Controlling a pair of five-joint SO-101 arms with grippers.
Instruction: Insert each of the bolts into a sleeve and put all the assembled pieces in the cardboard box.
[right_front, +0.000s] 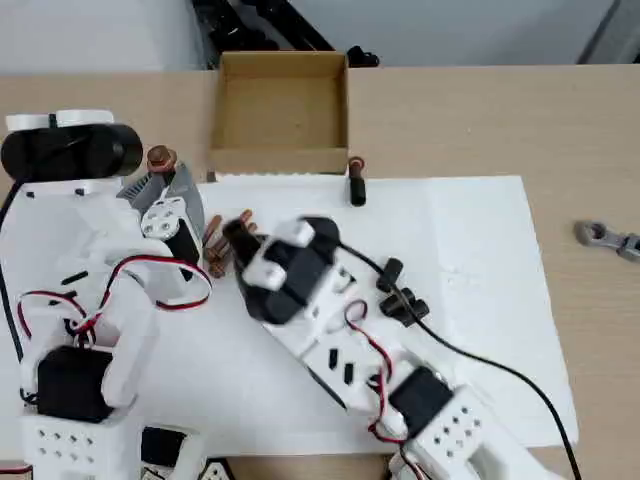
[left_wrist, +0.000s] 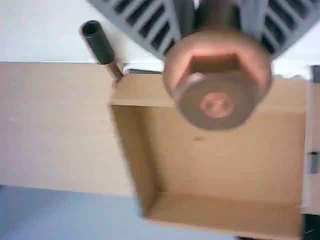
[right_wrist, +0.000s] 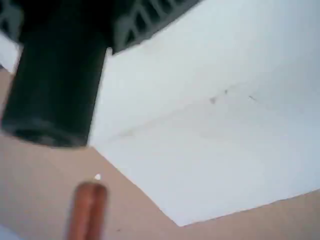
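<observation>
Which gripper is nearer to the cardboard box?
Left. The left gripper, holding a bolt, is just beside the cardboard box; the right gripper, holding a sleeve, is farther off over the white sheet.

Table: light-brown wooden tabletop (right_front: 450, 120), showing around the sheet.
Sheet: white rectangular foam sheet (right_front: 470, 250), lying flat on the tabletop.
Tool: small silver metal wrench (right_front: 605, 237), on the wood, apart from the sheet.

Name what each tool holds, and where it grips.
Left tool grips a bolt by its shank, head free. Right tool grips a sleeve by one end.
</observation>
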